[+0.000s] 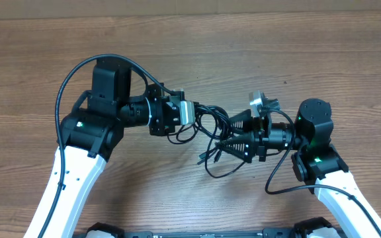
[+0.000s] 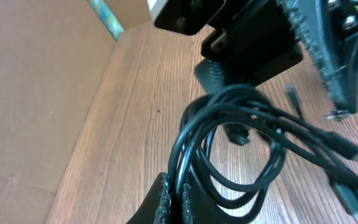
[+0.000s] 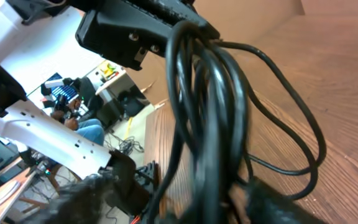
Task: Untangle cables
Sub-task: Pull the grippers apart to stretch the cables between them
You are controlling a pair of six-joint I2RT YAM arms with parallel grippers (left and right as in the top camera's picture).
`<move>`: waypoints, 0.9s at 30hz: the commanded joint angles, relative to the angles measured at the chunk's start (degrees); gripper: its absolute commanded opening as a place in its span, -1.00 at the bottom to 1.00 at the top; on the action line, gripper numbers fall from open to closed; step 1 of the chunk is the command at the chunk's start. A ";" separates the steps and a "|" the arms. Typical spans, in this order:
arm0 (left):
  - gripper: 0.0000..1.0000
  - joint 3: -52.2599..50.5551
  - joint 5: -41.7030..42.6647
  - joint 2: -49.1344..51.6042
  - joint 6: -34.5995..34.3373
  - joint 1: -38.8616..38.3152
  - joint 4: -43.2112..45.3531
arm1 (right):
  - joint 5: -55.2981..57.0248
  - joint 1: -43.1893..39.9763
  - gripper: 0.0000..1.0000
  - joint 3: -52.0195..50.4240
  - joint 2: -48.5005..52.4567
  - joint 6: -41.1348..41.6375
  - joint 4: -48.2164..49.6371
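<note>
Wood-grain table [image 1: 190,39]; the right wrist view shows a cluttered room behind it, blurry. Both arms reach in toward centre, wrists facing each other. The left gripper [image 1: 192,114] is clamped tight on the cables [image 1: 207,129], bundle mid-table between the two. The right gripper [image 1: 233,134] has its jaws spread wide around the loops, apparently not pinching.
</note>
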 commanded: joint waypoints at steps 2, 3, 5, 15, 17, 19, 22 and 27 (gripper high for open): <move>-0.92 0.57 0.35 -1.46 -0.92 0.31 0.11 | -0.55 -0.17 0.60 0.44 -0.35 0.24 1.40; -0.92 0.57 -0.20 -1.46 -0.79 0.31 0.04 | -0.55 -0.17 0.60 0.44 -0.35 0.24 1.92; -0.92 0.57 -0.90 -1.46 -0.76 0.31 -0.07 | -0.52 -0.17 0.60 0.44 -0.35 0.24 3.87; -0.91 0.57 -0.85 -1.46 -1.70 0.33 0.52 | -0.28 -0.17 0.53 0.44 -0.35 1.51 6.86; -0.92 0.57 -1.03 -1.46 -4.37 0.37 2.23 | -0.28 -0.17 0.50 0.44 -0.35 1.49 6.14; -0.92 0.57 -1.01 -1.46 -8.63 0.72 5.38 | -0.28 -0.17 0.45 0.44 -0.35 1.44 4.50; -0.91 0.57 -0.98 -1.46 -18.69 2.32 12.02 | -0.31 -0.17 0.37 0.44 -0.35 1.44 2.93; -0.92 0.57 -0.24 -1.46 -29.55 4.74 17.84 | -0.28 -0.17 0.34 0.44 -0.35 1.44 2.99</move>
